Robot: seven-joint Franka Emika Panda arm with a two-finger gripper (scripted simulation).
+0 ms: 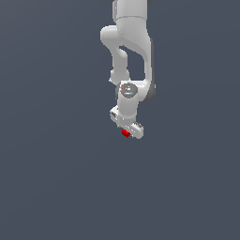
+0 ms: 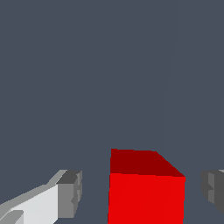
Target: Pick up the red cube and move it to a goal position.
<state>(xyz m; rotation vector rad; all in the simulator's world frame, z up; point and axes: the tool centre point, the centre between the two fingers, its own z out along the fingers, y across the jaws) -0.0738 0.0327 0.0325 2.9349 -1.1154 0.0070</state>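
Arm hangs down from the top of the exterior view, white links stacked w/ the wrist pointing straight down. Pincer point(image 1: 127, 130) sits at the bottom of the arm, just right of centre in the exterior view. Red cube point(image 1: 125, 133) shows as a tiny bright spot right at the pincer's lower edge, tucked under the white hand, on its side toward the exterior view's left.

Wrist view gives the close look: red cube point(image 2: 146, 192) sits btwn the two fingertips, one grey pad point(image 2: 70, 192) on one side and the other grey pad point(image 2: 213, 190) on the opposite side. Clear gap of grey desk point(image 2: 109, 78) shows on both sides of the cube, so neither pad touches it. Jaws stand wide, straddling the cube, not clamped on it. Cube's top face looks darker red, its front face bright red. Cube sits nearer the second pad than the first.
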